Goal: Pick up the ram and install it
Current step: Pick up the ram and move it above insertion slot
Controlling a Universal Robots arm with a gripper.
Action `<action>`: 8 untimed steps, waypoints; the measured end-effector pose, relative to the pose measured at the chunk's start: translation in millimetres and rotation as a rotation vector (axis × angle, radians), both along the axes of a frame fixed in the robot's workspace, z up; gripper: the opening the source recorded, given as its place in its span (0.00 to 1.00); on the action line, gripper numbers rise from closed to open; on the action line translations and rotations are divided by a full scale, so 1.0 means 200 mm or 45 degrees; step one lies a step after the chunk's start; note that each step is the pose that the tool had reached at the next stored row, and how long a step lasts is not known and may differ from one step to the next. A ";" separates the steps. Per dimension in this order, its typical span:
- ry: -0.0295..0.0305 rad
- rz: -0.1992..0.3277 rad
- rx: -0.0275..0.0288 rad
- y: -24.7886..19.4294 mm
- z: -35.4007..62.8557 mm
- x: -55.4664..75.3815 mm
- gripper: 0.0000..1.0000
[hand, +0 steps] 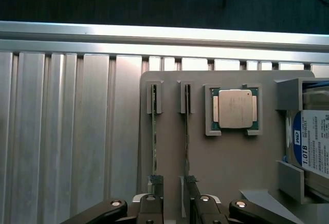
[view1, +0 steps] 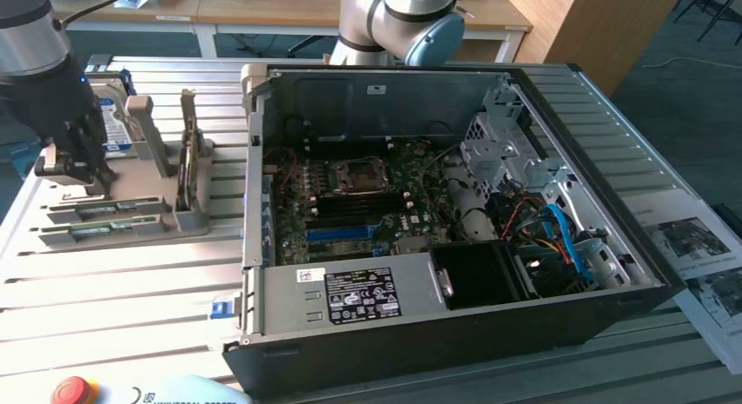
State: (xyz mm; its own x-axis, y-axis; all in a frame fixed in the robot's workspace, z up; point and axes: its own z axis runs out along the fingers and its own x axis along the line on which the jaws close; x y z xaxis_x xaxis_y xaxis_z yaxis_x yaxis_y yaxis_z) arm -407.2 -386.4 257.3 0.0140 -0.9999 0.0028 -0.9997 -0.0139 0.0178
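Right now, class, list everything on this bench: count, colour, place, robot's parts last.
ram sticks: two, green, on edge in the holder plate's slots
processor chip: one, silver, in a recess beside them
hard drive: one, blue-white label, at the plate's edge
holder plate: one, grey, on the table, exterior view's left
computer case: one, black, open, beside the plate
motherboard: one, green, inside the case
table: one, silver, slotted
gripper: one, black, open, above one end of the ram sticks
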 end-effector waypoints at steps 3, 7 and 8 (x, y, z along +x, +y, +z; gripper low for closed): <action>0.0001 0.000 0.0000 -0.005 0.000 0.00 0.30; 0.0000 0.000 0.0001 -0.005 -0.005 0.00 0.30; 0.0001 0.000 0.0000 -0.006 -0.012 0.00 0.30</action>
